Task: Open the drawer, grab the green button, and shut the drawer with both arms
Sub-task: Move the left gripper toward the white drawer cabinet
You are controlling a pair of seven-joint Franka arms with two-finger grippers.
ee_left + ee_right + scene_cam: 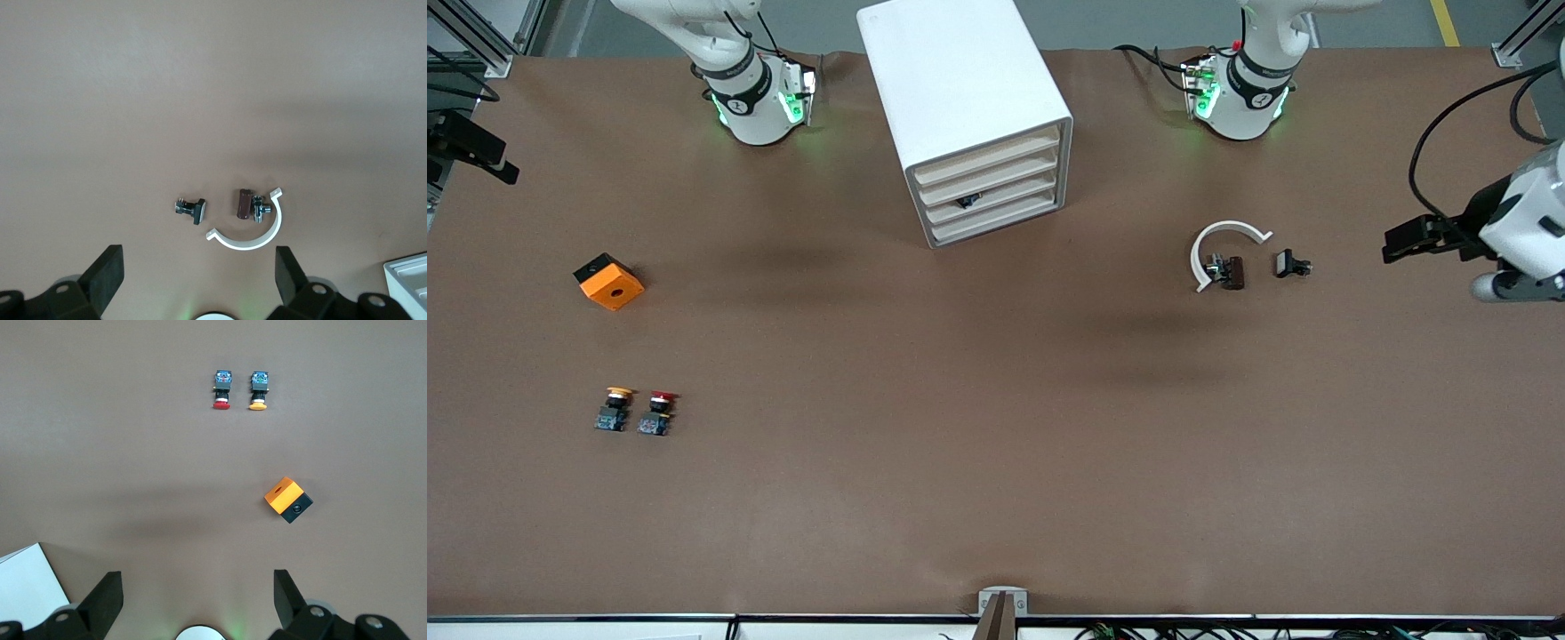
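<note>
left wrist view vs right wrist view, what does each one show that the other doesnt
Only the left wrist view: the white curved clamp, a brown block beside it, a small black clip, and the left gripper, open above them.

Only the right wrist view: the red-capped button, the yellow-capped button, the orange and black box, and the right gripper, open.

Both: the brown table and a corner of the white cabinet.
</note>
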